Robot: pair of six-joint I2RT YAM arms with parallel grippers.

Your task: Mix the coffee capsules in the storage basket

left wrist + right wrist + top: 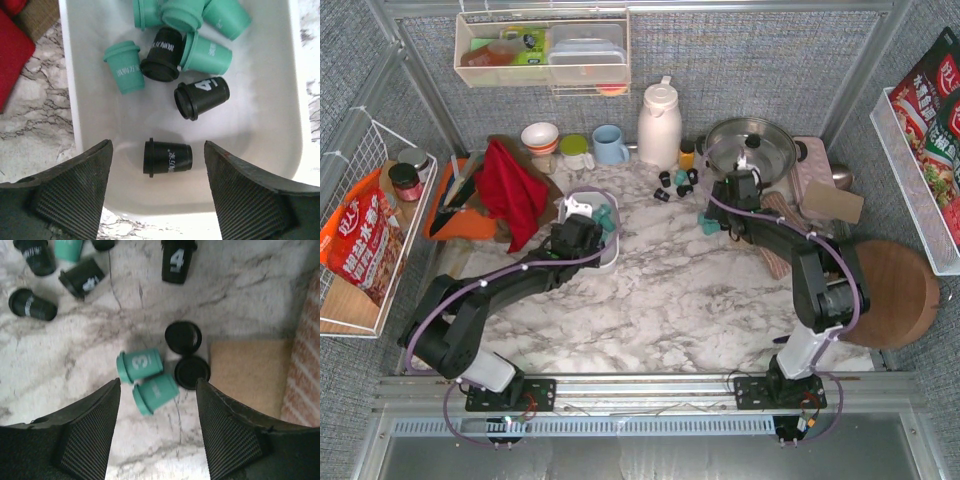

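Note:
The white storage basket sits left of centre on the marble table. In the left wrist view its floor holds several teal capsules and three black ones. My left gripper is open over the basket's near end, with a black capsule lying on its side between the fingers, untouched. My right gripper is open just above two lying teal capsules on the table, beside two black capsules. Several more capsules lie farther off, seen from above as a small cluster.
A tan card and a striped cloth lie right of the right gripper. A white thermos, a lidded pot, a blue mug and a red cloth stand behind. A round wooden board lies at right.

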